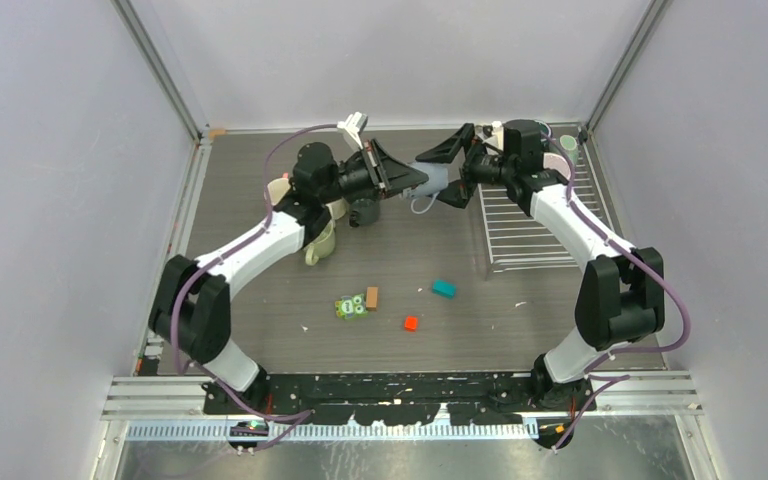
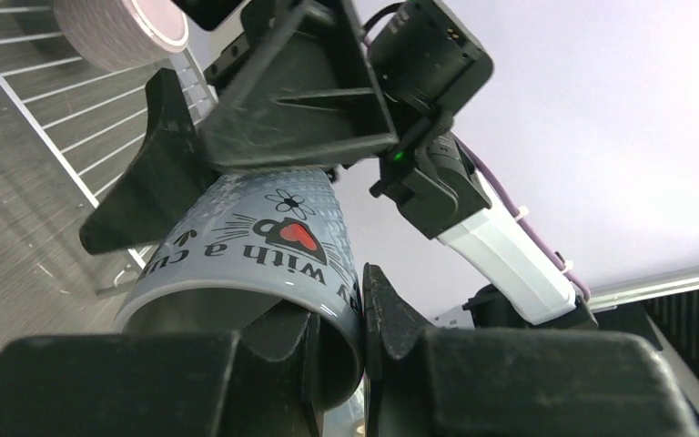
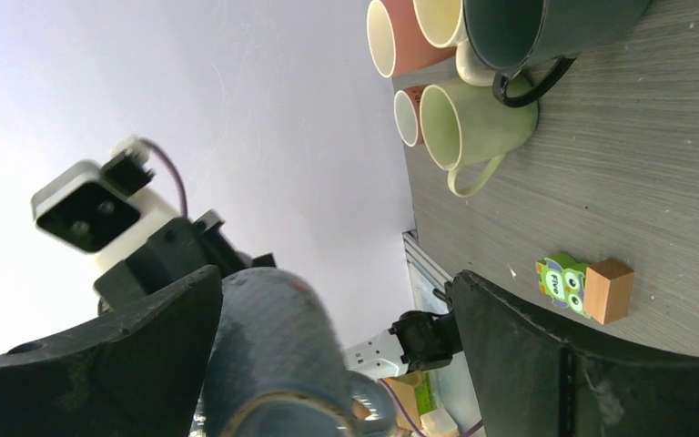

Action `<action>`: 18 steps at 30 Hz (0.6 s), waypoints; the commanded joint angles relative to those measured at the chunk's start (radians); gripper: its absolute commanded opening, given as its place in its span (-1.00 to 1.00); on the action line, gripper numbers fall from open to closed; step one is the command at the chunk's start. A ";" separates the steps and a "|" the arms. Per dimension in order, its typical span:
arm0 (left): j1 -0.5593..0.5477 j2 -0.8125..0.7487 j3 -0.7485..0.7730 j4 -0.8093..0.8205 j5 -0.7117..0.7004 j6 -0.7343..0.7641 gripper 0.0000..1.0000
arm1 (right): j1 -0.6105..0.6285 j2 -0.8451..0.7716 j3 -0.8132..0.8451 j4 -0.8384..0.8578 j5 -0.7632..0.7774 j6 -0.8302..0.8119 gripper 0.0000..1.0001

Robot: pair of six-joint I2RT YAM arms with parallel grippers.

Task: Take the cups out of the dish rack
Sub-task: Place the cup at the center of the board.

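A grey-blue mug (image 1: 430,184) with black lettering and a red heart hangs in the air between both arms, left of the dish rack (image 1: 535,228). My left gripper (image 1: 410,181) is shut on its rim, one finger inside and one outside, as the left wrist view (image 2: 346,319) shows on the mug (image 2: 255,246). My right gripper (image 1: 438,180) is open and straddles the mug's base end. In the right wrist view (image 3: 337,300) the mug (image 3: 273,346) lies against one finger, with a gap to the other. Several cups stand at the rack's far end.
Several unloaded cups cluster on the table at the left: cream (image 1: 280,190), dark (image 1: 365,212), pale green (image 1: 320,245). Toy blocks lie mid-table: an owl block (image 1: 350,306), brown (image 1: 372,297), teal (image 1: 444,288), red (image 1: 411,323). Walls enclose the table.
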 commanded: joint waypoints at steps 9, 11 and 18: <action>0.020 -0.251 0.121 -0.584 -0.129 0.426 -1.00 | -0.076 -0.104 -0.004 -0.148 0.176 -0.157 1.00; 0.020 -0.263 0.148 -0.739 -0.176 0.500 -1.00 | -0.075 -0.112 0.003 -0.200 0.224 -0.208 1.00; 0.017 -0.245 0.232 -1.116 -0.351 0.728 -1.00 | -0.073 -0.140 -0.004 -0.285 0.315 -0.301 0.99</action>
